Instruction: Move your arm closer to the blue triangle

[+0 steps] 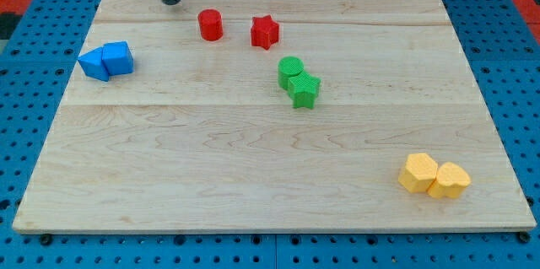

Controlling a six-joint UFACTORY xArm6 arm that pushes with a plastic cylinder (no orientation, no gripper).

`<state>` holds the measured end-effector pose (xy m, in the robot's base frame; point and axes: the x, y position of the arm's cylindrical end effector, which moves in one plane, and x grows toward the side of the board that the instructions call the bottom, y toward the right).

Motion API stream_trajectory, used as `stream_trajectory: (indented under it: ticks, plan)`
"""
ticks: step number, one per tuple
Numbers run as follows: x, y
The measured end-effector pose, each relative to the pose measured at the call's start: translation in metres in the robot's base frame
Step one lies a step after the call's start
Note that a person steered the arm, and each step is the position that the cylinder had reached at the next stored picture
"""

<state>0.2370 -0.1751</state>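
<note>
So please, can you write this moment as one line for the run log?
my tip: view's top, left of red cylinder | blue triangle: left edge, touching blue cube | contact: none | task: pending

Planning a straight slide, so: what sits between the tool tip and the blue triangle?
The blue cube: it sits on my tip's straight line down-left to the blue triangle, and the red cylinder lies off to the view's right.

The pale wooden surface [253,168] carries two touching blue blocks [106,61] at the frame's left, a red cylinder [210,25] and red star [264,32] near the top, two touching green blocks [298,83] at centre, and two touching yellow blocks [434,175] at lower right.
</note>
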Motion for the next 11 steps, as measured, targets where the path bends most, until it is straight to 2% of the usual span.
stream_trajectory:
  ticks: [1,2,3,4,7,8,9,10,11]
  plan:
    - [0.038,0.027]
    - [0.038,0.091]
    - [0.041,0.12]
    - [0.051,0.054]
    - [0.217,0.034]
    - [0.217,-0.029]
    - [0.184,-0.071]
    - [0.169,-0.106]
    - [0.151,-0.064]
